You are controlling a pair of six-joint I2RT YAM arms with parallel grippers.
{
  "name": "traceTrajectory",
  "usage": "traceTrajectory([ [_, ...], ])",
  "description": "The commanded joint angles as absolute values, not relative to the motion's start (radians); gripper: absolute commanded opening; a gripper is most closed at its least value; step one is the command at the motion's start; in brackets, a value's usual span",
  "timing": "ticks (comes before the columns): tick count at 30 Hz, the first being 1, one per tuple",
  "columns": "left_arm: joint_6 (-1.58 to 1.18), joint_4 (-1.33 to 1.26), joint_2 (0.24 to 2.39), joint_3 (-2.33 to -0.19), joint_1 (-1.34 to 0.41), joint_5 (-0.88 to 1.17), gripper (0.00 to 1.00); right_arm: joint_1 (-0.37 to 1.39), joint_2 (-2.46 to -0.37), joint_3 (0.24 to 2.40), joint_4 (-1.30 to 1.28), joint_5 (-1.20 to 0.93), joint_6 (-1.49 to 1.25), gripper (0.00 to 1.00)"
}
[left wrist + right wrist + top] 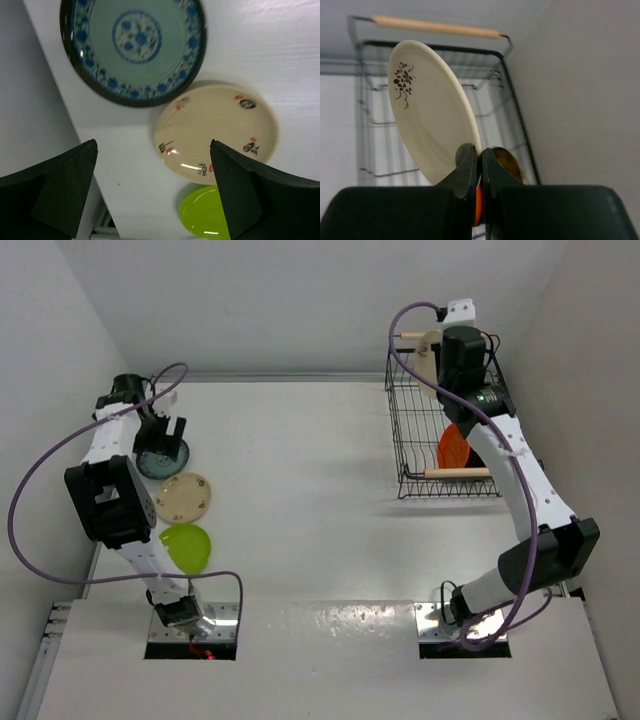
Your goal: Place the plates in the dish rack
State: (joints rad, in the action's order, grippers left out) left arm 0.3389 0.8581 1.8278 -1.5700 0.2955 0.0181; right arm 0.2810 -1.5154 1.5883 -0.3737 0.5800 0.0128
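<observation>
below our left gripper [165, 433] sits the closest plate [163, 460], middle plate [183, 497] past it, last plate [187, 547] farthest, on the table [300, 490]. at our right gripper [481, 157], the held plate [427, 110] hangs over the dish rack [398, 430].

White tabletop [320, 490], seen from above. Along its left edge lie three plates, flat and face up, in a close row from far to near: a teal patterned plate [135, 45], a beige plate [184, 497] with small dark marks, and a lime green plate [186, 547]. Whether neighbouring rims touch cannot be told. At the far right corner stands the dish rack [412, 440], black wire with wooden bar handles, well apart from the plates. The broad middle shows only the bare white surface.
</observation>
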Motion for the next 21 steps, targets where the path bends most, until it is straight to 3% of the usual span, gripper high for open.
traceTrajectory([
  [1, 0.35, 0.887, 1.755, -1.533, 0.362, 0.029, 1.0, 0.226, -1.514, 1.546, -0.318, 0.75, 0.222, 0.0],
  [7, 0.382, 0.919, 1.737, -1.454, 0.44, 0.054, 0.99, 0.187, -1.529, 1.353, -0.259, 0.721, 0.244, 0.0],
  [21, 0.391, 0.882, 1.775, -1.374, 0.52, 0.072, 0.94, 0.17, -1.621, 1.172, -0.19, 0.756, 0.192, 0.0],
])
